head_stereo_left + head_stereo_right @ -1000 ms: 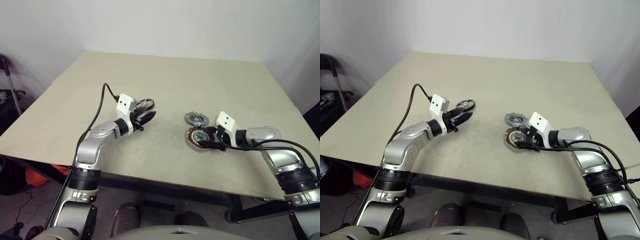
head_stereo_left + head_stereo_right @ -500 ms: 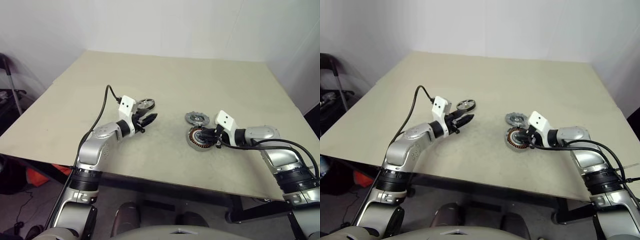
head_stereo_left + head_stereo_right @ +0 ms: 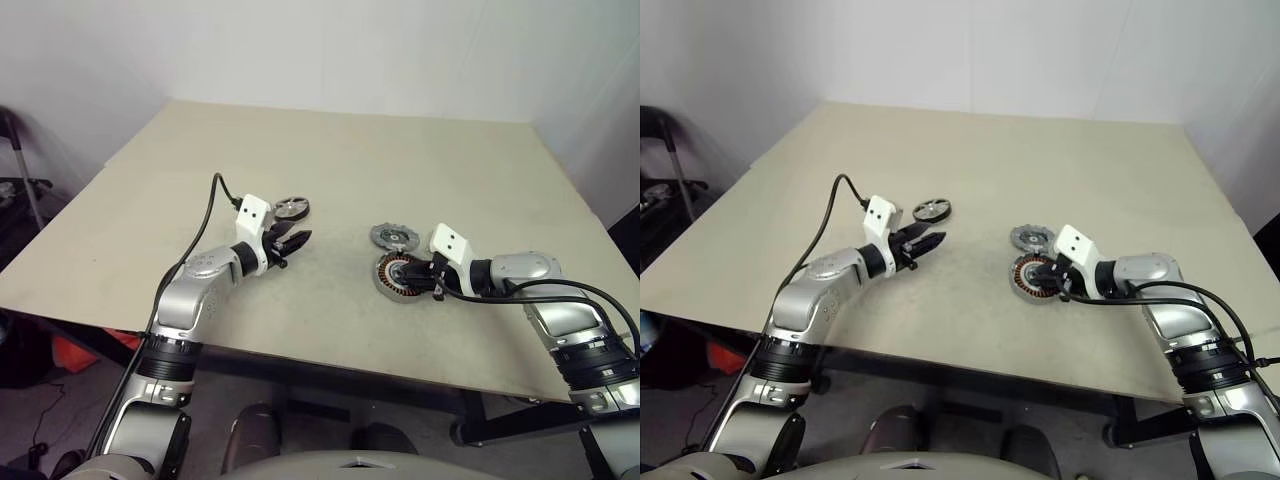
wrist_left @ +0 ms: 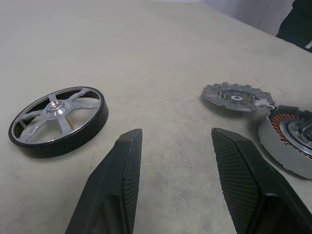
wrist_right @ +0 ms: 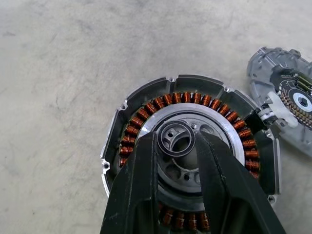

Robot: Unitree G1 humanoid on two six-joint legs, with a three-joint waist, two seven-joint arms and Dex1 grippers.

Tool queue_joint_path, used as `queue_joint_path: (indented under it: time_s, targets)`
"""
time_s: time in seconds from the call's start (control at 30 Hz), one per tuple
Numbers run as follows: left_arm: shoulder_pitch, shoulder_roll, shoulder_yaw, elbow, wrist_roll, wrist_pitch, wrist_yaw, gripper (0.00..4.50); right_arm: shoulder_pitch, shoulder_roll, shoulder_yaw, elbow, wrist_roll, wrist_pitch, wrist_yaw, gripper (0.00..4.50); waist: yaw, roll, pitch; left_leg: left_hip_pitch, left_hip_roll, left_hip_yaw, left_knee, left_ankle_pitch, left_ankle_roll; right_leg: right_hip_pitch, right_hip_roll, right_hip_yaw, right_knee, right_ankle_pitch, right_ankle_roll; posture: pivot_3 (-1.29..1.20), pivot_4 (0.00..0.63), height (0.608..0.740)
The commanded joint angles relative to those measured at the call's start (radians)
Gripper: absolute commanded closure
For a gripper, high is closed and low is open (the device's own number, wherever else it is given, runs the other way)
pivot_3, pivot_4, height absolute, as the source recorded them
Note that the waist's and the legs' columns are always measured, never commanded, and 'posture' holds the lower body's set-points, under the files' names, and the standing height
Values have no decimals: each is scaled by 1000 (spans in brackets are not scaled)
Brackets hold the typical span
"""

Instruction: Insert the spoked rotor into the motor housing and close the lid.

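1. Left claw (image 4: pixel 173 146) gapes empty beside the dark, silver-spoked rotor wheel (image 4: pixel 58 119) on the beige bench (image 3: pixel 350 160).
2. Right claw (image 5: pixel 178 146) pinches a small ring (image 5: pixel 175 139) over the copper-wound round metal housing (image 5: pixel 190 161); the grey notched lid disc (image 5: pixel 287 105) lies alongside.
3. No legible writing.

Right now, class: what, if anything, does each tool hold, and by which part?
The left tool is open and holds nothing. The right tool pinches a small ring by its rim, over the motor housing hub.

I see copper-orange windings in the round silver metal housing (image 5: pixel 190 161); the black-rimmed wheel (image 4: pixel 59 120) has silver spokes.
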Motion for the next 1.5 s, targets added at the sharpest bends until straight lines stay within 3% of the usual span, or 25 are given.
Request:
queue_joint_path:
  time_s: [0.03,1.03,1.13,1.4,1.5]
  targets:
    - [-9,7,-6,-16,7,-21,-4,2111,-13,-10,-24,-26,7,3,-4,3597,0,0,0,0,0,0,0,0,0,0,0,0,0,0,0,0,0,740]
    - [1,15,-16,26,32,-39,1,2111,-61,0,-12,32,-8,25,-37,3597,0,0,0,0,0,0,0,0,0,0,0,0,0,0,0,0,0,740]
    - [3,16,-12,25,34,-40,3,2111,-66,4,-12,45,-12,22,-36,2827,1,0,0,0,0,0,0,0,0,0,0,0,0,0,0,0,0,740]
    - [10,19,-12,25,37,-42,7,2111,-42,-1,-25,21,-13,-2,-28,186,0,0,0,0,0,0,0,0,0,0,0,0,0,0,0,0,0,740]
    - [13,17,-17,23,39,-42,9,2111,-31,-2,-43,-12,10,12,-24,45,0,0,0,0,0,0,0,0,0,0,0,0,0,0,0,0,0,740]
